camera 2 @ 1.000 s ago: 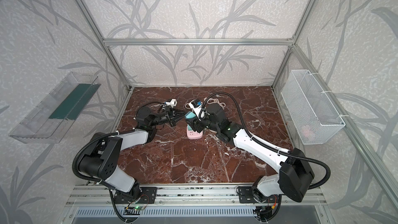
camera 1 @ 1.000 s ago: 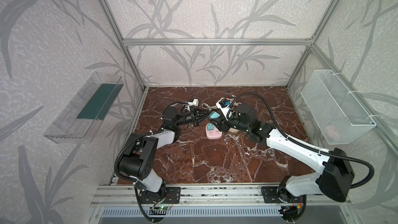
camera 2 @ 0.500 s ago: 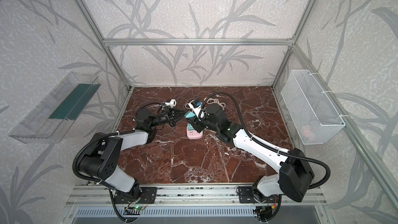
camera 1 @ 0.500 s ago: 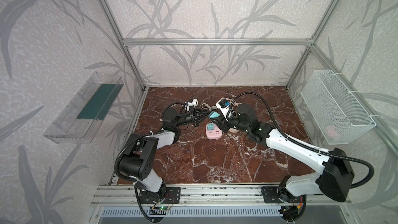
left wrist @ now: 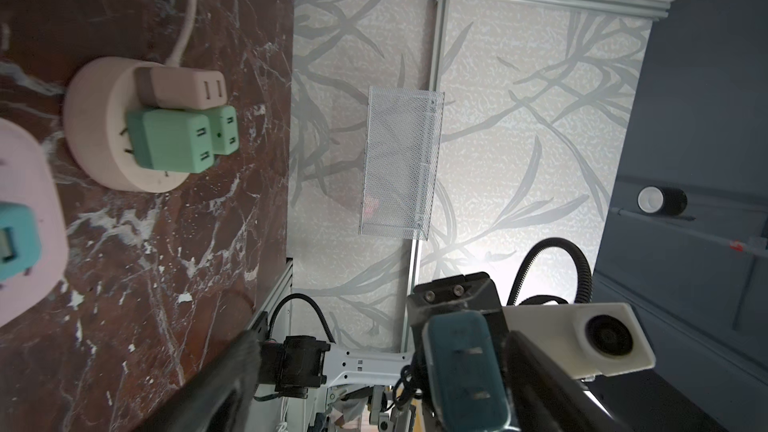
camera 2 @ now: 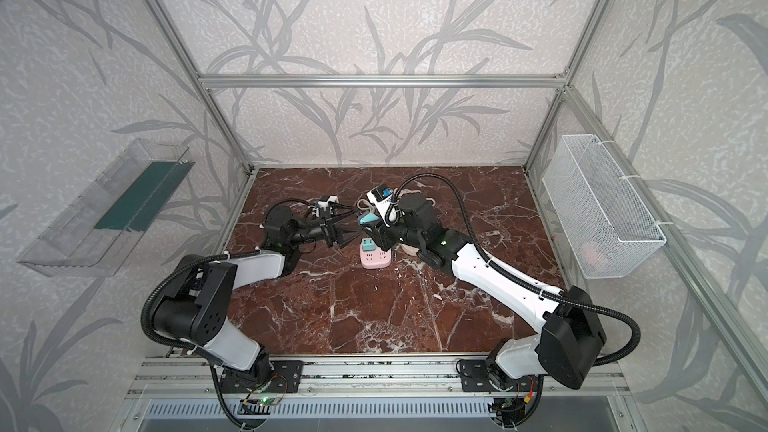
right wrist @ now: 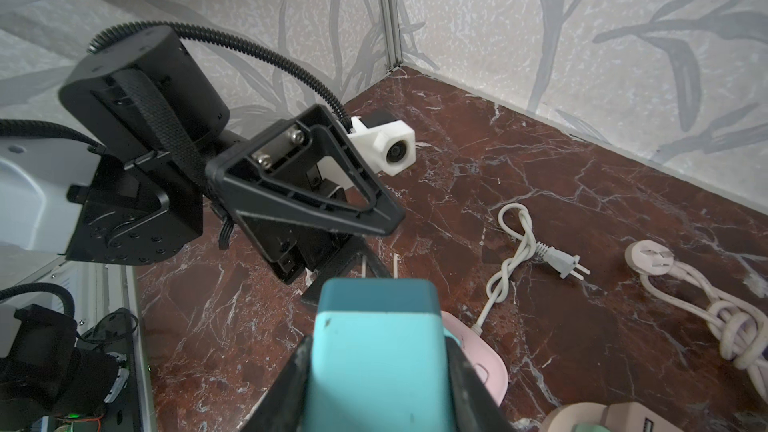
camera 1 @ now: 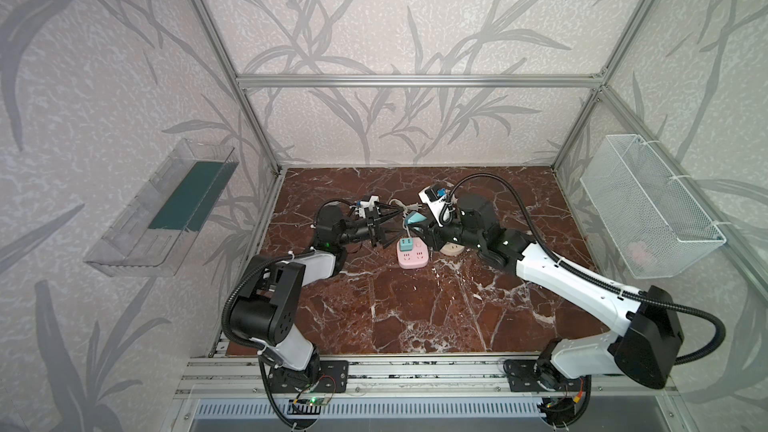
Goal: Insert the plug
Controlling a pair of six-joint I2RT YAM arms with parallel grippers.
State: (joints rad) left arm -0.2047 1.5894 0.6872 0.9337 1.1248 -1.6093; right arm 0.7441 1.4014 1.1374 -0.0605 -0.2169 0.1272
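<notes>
The plug (right wrist: 376, 359) is a teal block, and my right gripper (right wrist: 380, 392) is shut on it, a black finger pressed to each side. Both top views show it held above the floor (camera 1: 412, 220) (camera 2: 367, 220), just behind the pink power strip (camera 1: 412, 258) (camera 2: 376, 260). Its two flat prongs face the left wrist camera (left wrist: 465, 367). My left gripper (camera 1: 392, 228) (left wrist: 386, 388) is open, its fingers (left wrist: 224, 384) spread wide to either side of the plug. A smaller teal adapter (camera 1: 406, 246) sits in the pink strip.
A round beige socket (left wrist: 104, 126) carrying green and pinkish adapters stands next to the pink strip. A white cord with a grey plug (right wrist: 559, 259) and a coiled pale cord (right wrist: 706, 309) lie behind. A wire basket (camera 1: 648, 205) hangs on the right wall and a clear shelf (camera 1: 162, 209) on the left wall.
My left gripper has gone from shut to wide open, letting go of the plug. My right gripper has closed on the plug. Both arms stay where they were.
</notes>
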